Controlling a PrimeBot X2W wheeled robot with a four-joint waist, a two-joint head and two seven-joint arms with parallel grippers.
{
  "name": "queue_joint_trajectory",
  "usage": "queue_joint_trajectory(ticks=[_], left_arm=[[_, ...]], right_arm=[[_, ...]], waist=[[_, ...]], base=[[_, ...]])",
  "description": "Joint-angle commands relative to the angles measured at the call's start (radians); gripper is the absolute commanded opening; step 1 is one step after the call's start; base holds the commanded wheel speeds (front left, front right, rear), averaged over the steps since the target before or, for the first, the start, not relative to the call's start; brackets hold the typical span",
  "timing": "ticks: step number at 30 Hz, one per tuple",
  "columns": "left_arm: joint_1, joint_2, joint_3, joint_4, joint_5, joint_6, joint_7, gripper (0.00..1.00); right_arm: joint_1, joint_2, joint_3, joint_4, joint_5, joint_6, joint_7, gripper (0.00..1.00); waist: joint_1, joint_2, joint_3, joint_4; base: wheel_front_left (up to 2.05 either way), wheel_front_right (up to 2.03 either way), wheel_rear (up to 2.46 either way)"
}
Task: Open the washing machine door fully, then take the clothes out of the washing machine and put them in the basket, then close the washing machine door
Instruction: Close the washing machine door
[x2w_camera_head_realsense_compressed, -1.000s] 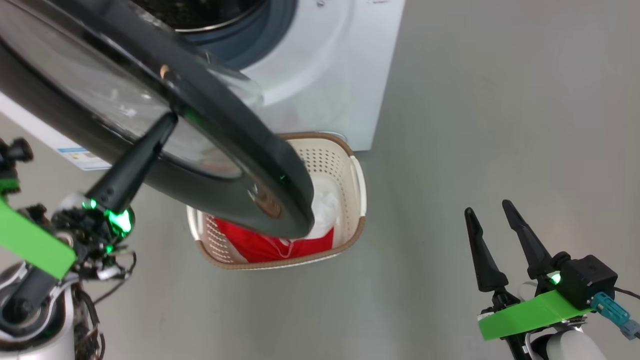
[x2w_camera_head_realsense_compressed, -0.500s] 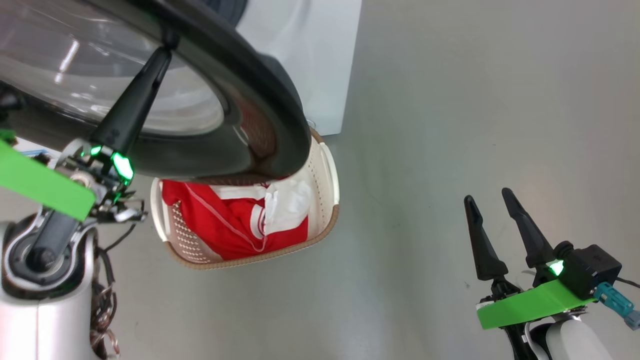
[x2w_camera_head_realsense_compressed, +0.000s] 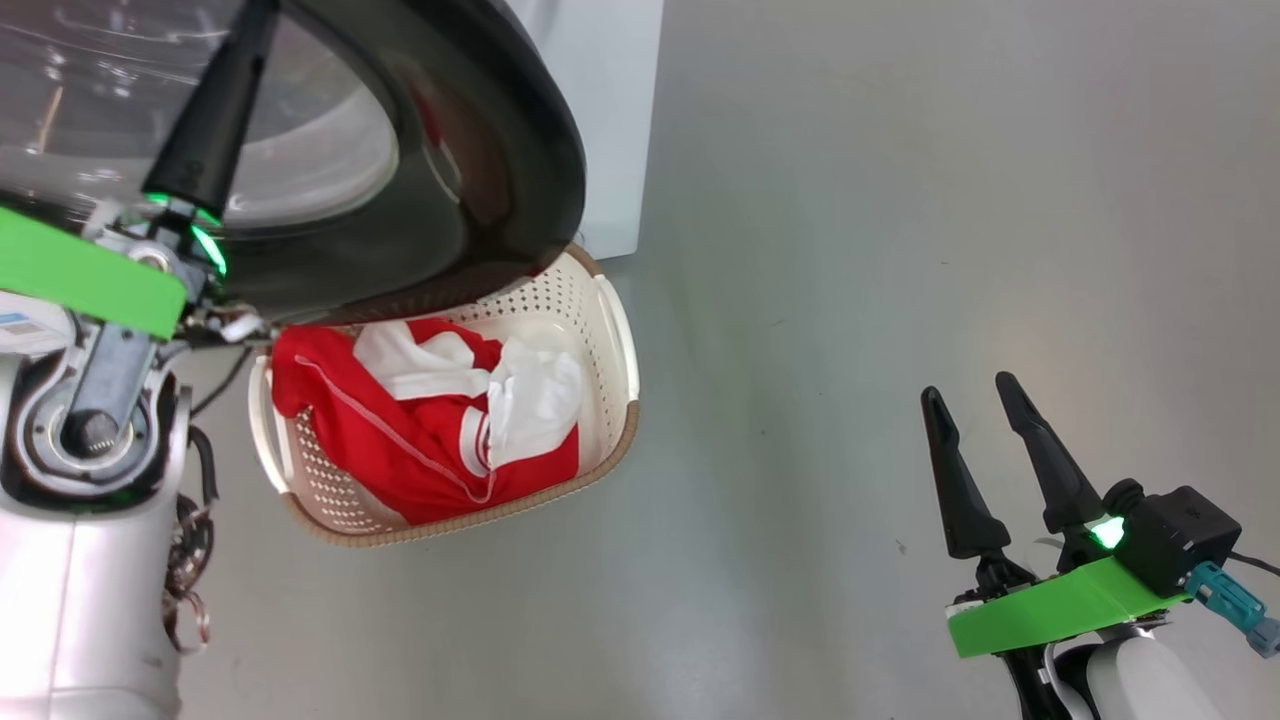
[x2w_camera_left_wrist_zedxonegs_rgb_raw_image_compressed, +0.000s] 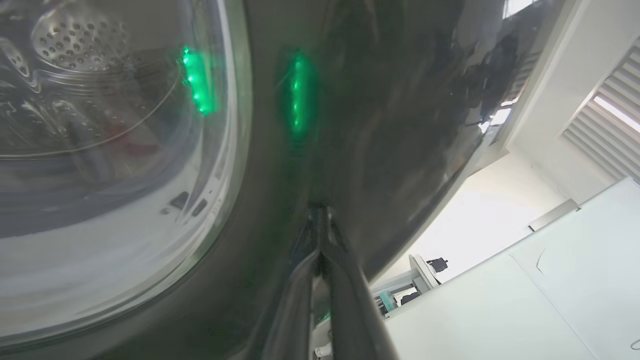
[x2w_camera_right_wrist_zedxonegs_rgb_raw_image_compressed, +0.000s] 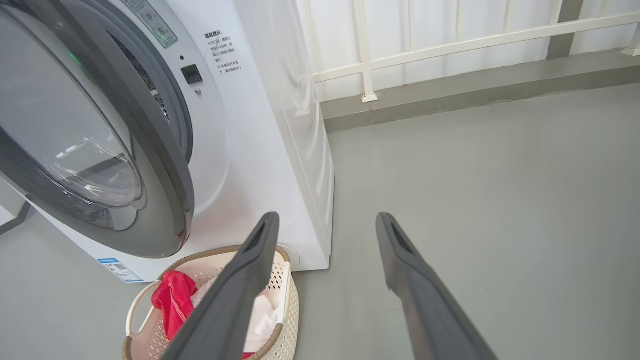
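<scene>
A plain grey floor (x2w_camera_head_realsense_compressed: 900, 200) runs from the robot to the washing machine (x2w_camera_right_wrist_zedxonegs_rgb_raw_image_compressed: 260, 150), with a white railing (x2w_camera_right_wrist_zedxonegs_rgb_raw_image_compressed: 365, 50) along the wall behind.

The left end effector (x2w_camera_left_wrist_zedxonegs_rgb_raw_image_compressed: 318, 215) has its two fingers drawn together with only a thin slit between them. Their tips rest on the glossy black rim of the door (x2w_camera_head_realsense_compressed: 500, 130), where they meet their own reflection, just beside the clear glass bowl. A second ago the drum opening showed past the door's edge. Now the door stands over it, and the right wrist view shows it only ajar, with a narrow gap left at the grey gasket. The head camera has also shifted, so less of the white cabinet is in its view. The door then covered most of the basket (x2w_camera_head_realsense_compressed: 620, 440); now it overlaps only the far rim.

The basket sits on the floor against the foot of the machine, below the door and to the right of the left arm. The clothes (x2w_camera_head_realsense_compressed: 400, 440) lie inside it, red fabric heaped with white panels on top.

The right end effector (x2w_camera_head_realsense_compressed: 966, 386) hangs well apart from all of this at the lower right over bare floor. Its fingers are spread and empty, as they were a second ago. In its own wrist view the basket lies under its left finger.
</scene>
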Motion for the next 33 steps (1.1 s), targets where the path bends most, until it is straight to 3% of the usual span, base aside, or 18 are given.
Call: queue_joint_trajectory(ticks=[1,14,32,33], left_arm=[[-0.037,0.054,0.017,-0.007,0.009,-0.006,-0.033,0.0],[-0.029,0.106,-0.078,0.048,-0.051,-0.006,-0.155,0.0],[0.27,0.156,-0.178,0.043,-0.104,-0.006,-0.323,0.0],[0.287,0.157,-0.179,0.044,-0.106,-0.006,-0.334,0.06]], right_arm=[[-0.025,0.0,0.024,-0.024,0.008,0.007,-0.006,1.0],[-0.003,0.0,0.005,-0.02,-0.001,0.007,-0.006,1.0],[0.056,0.0,-0.017,-0.011,-0.04,0.007,-0.006,1.0],[0.061,0.0,-0.019,-0.011,-0.041,0.007,-0.006,1.0]], waist=[[0.0,-0.0001,0.001,-0.007],[0.0,-0.0001,-0.035,0.012],[0.0,-0.0001,-0.127,0.071],[0.0,-0.0001,-0.132,0.074]], base=[[0.0,0.0,0.0],[0.0,0.0,0.0],[0.0,0.0,0.0],[0.0,0.0,0.0]])
